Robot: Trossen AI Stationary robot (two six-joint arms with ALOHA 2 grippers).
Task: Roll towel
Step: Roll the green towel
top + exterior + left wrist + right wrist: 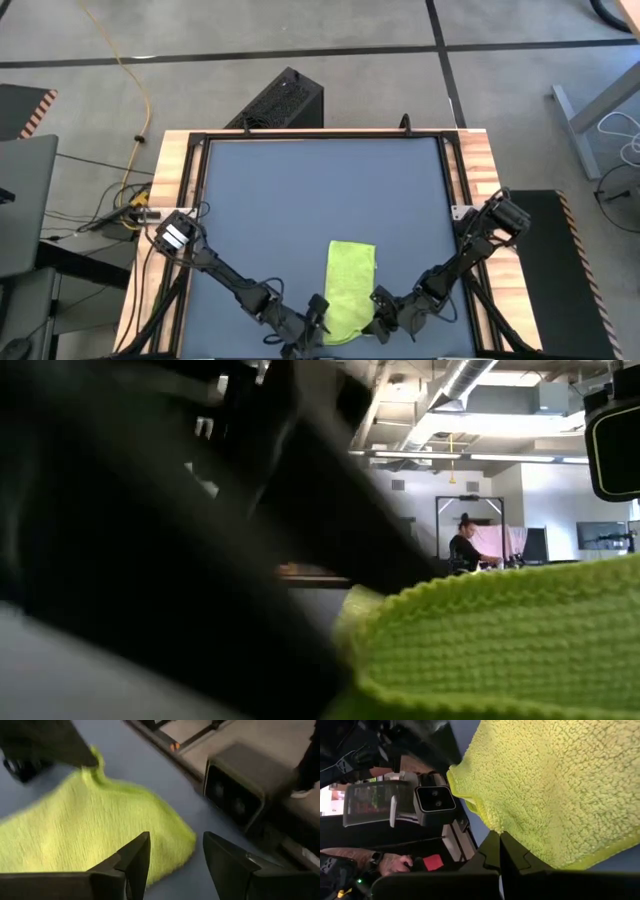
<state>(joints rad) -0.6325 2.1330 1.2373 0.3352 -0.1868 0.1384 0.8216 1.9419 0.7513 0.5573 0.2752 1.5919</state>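
From above, the towel [349,288] lies as a folded narrow rectangle on the counter [300,190], close to the middle of the near edge. The left gripper [317,322] and the right gripper [381,312] are at its two near corners. From counter height, the towel [500,640] fills the foreground, and a person [462,548] stands far behind. The left wrist camera shows the left fingers [132,860] released, over the towel's corner. The right wrist camera shows the right fingers [490,851] clenched on the towel's edge [555,785].
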